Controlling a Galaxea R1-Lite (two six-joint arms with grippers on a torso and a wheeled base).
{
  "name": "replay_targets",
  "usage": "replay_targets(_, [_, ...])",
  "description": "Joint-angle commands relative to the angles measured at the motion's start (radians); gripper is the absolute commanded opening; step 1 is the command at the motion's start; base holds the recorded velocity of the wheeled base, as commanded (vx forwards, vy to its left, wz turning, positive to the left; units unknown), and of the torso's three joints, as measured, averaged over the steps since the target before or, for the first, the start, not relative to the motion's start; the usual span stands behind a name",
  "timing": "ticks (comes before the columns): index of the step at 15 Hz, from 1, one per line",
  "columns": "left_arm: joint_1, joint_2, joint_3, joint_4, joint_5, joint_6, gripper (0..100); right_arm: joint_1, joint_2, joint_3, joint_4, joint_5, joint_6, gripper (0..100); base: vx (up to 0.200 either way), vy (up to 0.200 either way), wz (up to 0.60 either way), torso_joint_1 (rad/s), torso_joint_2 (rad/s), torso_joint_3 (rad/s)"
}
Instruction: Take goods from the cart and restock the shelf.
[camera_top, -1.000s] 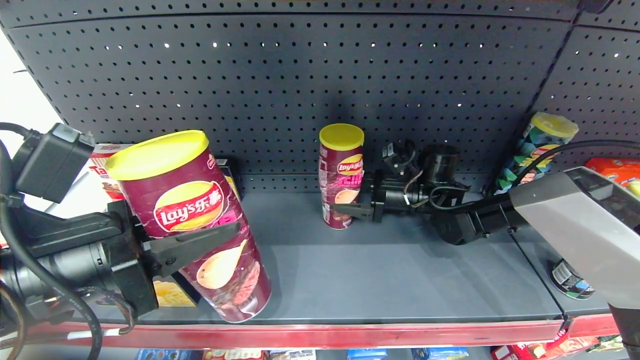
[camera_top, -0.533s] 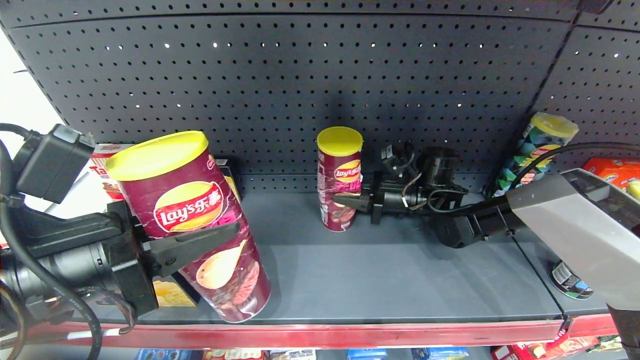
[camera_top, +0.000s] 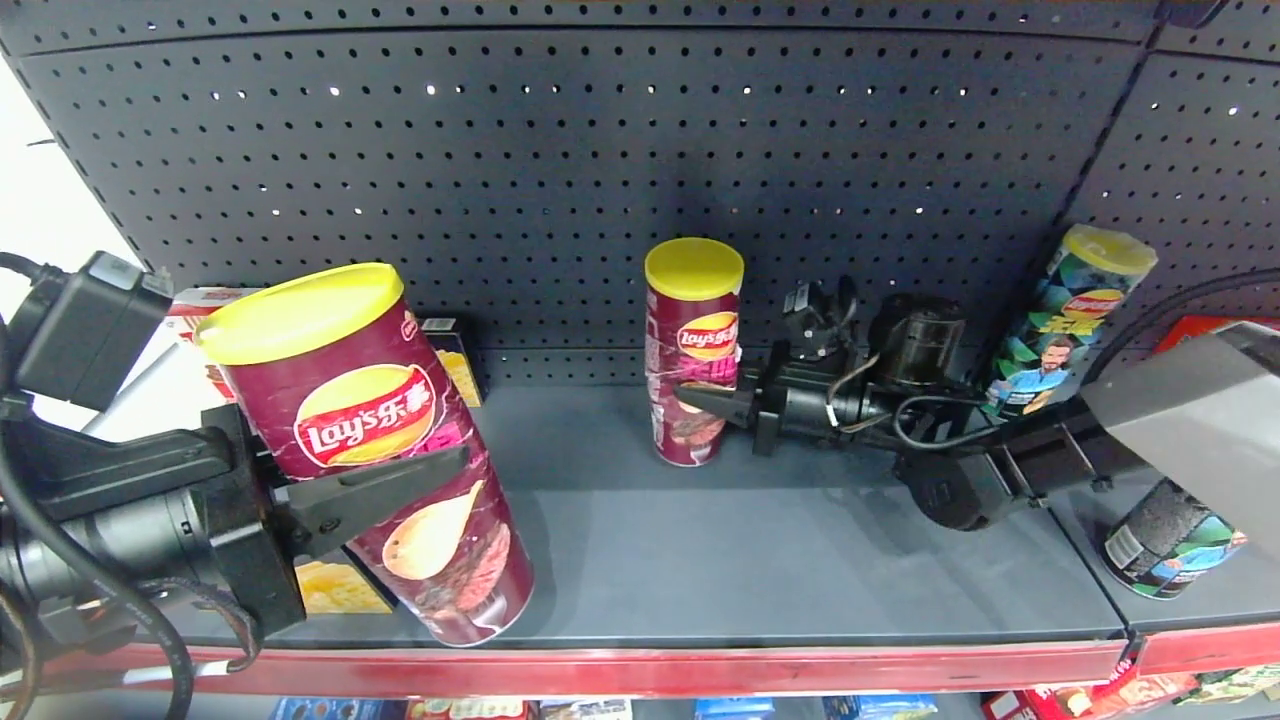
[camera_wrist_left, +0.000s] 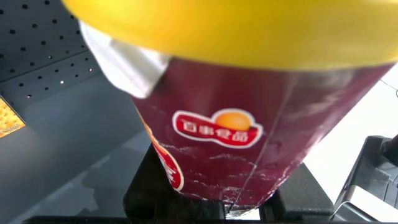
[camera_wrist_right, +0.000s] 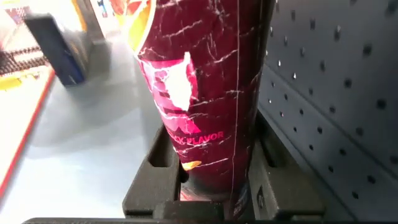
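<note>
Left end effector (camera_top: 415, 440) grips tilted can (camera_top: 340, 390); right end effector (camera_top: 692, 402) grips upright can (camera_top: 693, 320).

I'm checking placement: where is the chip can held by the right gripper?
Head view: the chip can is upright mid-shelf, close to the pegboard, in the right gripper.

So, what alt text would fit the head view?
Two black grippers each grip a maroon yellow-lidded chip can at a dark grey shelf: the left gripper holds the tilted can at the front edge, the right gripper the upright can near the pegboard. A green can stands farther right.
</note>
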Motion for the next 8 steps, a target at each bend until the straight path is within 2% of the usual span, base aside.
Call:
replay_targets(1, [0.002, -0.003, 0.000, -0.001, 0.000, 0.000, 0, 0.027, -0.151, 0.177, -0.094, -0.058, 0.021, 0, 0.000, 0.000, 0.00, 0.000, 0.00, 0.000])
replay_targets(2, [0.002, -0.003, 0.000, 0.001, 0.000, 0.000, 0, 0.035, -0.200, 0.280, -0.159, -0.087, 0.025, 0, 0.000, 0.000, 0.00, 0.000, 0.00, 0.000])
replay_targets(8, [0.003, -0.001, 0.000, 0.001, 0.003, 0.000, 0, 0.052, -0.352, 0.685, -0.408, -0.159, 0.024, 0, 0.000, 0.000, 0.00, 0.000, 0.00, 0.000])
